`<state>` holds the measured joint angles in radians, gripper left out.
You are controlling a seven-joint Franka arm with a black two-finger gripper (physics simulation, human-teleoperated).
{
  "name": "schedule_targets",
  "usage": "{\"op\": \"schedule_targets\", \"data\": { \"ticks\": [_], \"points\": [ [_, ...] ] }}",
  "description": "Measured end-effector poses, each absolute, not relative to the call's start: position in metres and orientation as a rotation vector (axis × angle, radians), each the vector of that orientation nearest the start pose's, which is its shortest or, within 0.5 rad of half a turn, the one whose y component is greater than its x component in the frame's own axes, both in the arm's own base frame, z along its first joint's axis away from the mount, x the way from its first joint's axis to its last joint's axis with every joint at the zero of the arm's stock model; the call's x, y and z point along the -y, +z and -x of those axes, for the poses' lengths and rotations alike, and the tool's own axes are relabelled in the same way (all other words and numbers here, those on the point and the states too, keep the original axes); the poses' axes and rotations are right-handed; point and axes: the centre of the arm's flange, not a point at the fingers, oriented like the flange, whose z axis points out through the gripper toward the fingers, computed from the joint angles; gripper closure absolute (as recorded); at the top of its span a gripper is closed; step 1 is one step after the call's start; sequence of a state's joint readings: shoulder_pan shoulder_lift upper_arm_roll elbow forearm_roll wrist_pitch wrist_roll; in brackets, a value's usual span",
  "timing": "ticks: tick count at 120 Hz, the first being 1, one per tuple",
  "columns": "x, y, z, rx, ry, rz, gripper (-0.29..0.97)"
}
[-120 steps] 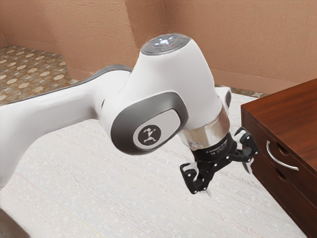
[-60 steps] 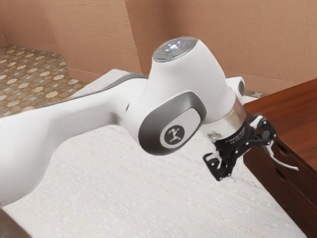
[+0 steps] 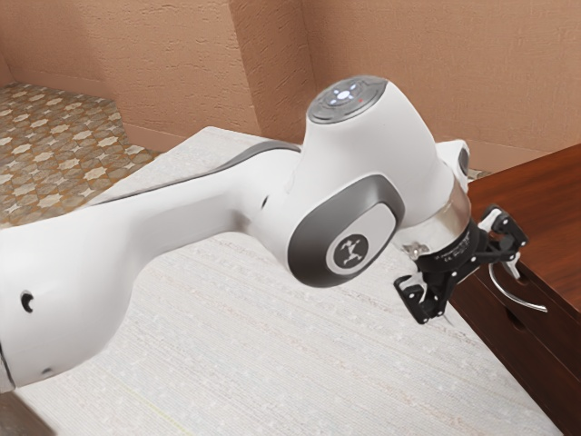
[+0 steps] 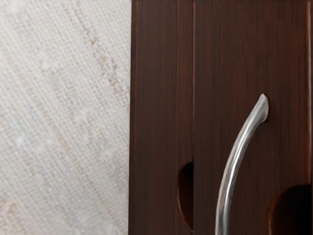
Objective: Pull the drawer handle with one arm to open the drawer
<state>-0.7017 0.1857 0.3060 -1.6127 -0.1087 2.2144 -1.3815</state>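
Drawer handle point(image 3: 522, 300) — upper end hidden behind the gripper point(image 3: 477, 282), fingers spread.

Curved handle point(image 4: 239, 161) on drawer front point(image 4: 225, 73)

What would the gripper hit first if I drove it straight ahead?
Probably the silver handle, with the gripper almost on it, or else the drawer front just behind; depth is unclear.
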Motion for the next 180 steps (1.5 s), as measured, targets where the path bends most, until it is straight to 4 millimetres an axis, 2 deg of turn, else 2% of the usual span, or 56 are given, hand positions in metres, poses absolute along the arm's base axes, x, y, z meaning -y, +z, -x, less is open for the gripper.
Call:
{"op": "schedule_targets", "data": {
  "ticks": [35,78,134,180],
  "points": [
    [0.266,0.558,-0.602,1.672,-0.415,3.035,0.0],
    [0.274,0.549,-0.602,1.641,-0.397,3.056,0.02],
    [0.277,0.544,-0.601,1.65,-0.36,3.074,0.32],
    [0.27,0.546,-0.598,1.595,-0.376,3.092,0.55]
  ]
}}
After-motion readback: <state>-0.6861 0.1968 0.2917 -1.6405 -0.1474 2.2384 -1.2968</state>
